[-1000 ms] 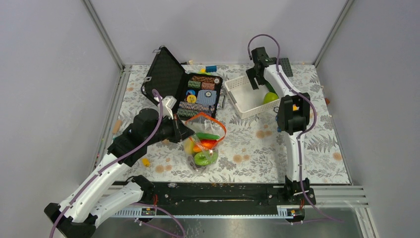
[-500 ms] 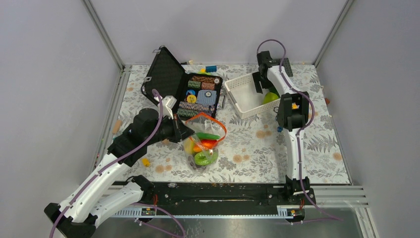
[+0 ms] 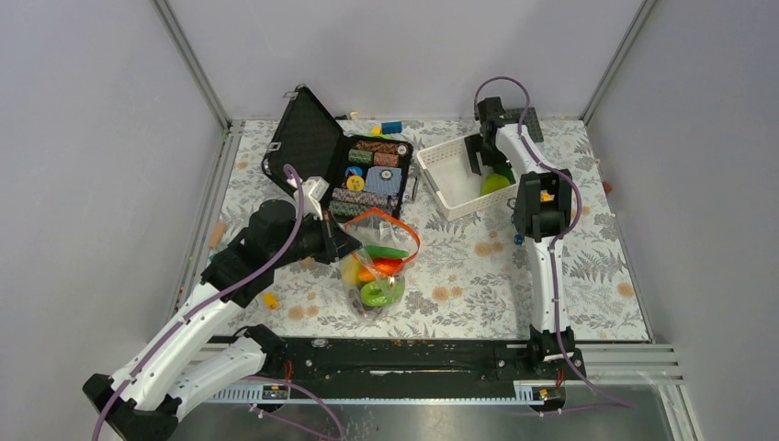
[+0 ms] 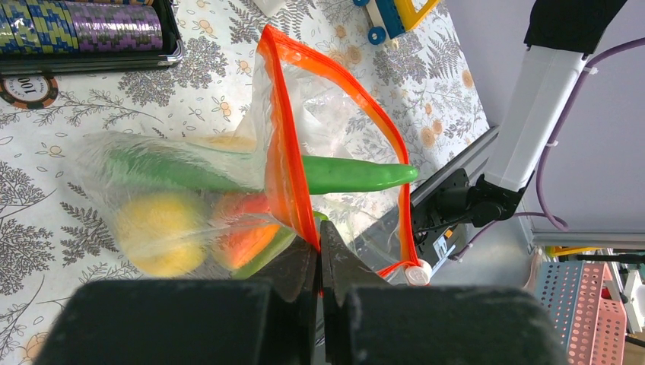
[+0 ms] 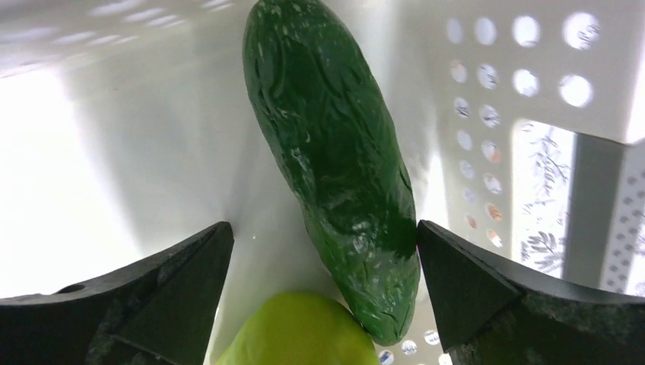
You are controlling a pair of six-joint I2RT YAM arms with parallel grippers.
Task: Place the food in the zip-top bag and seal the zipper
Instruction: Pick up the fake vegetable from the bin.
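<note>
Floral table [image 3: 588, 276], toward its far edge: right gripper [image 5: 319, 232], fingers spread, straddles the cucumber [image 5: 327, 137] in the basket [image 3: 441, 184]; best closed mid-length, clear of the pear [image 5: 297, 331]. Left gripper [image 4: 318, 258] pinches the zipper [image 4: 278, 152].

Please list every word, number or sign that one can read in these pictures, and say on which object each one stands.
"100": on the loose round chip by the rim of the black case, seen upside down in the left wrist view.
Chip stacks in the case: any markings are too small to read.
Nothing else shows readable text.
</note>
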